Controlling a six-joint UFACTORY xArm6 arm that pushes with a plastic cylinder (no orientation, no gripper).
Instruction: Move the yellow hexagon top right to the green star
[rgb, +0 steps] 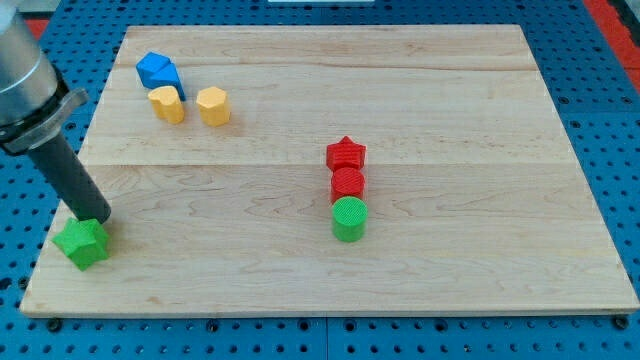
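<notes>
The yellow hexagon (213, 105) lies at the board's upper left, next to a second yellow block (167, 104) on its left. The green star (82, 242) sits near the bottom left corner of the board. My tip (95, 218) is at the green star's upper right edge, touching or nearly touching it. The dark rod slants up to the view's left from there. The yellow hexagon is far from the star, up and to the right of it.
A blue block (158, 71) sits just above the yellow pair. A red star (346, 153), a red cylinder (347, 184) and a green cylinder (349, 218) form a column at the centre. The wooden board (450, 100) ends close to the green star.
</notes>
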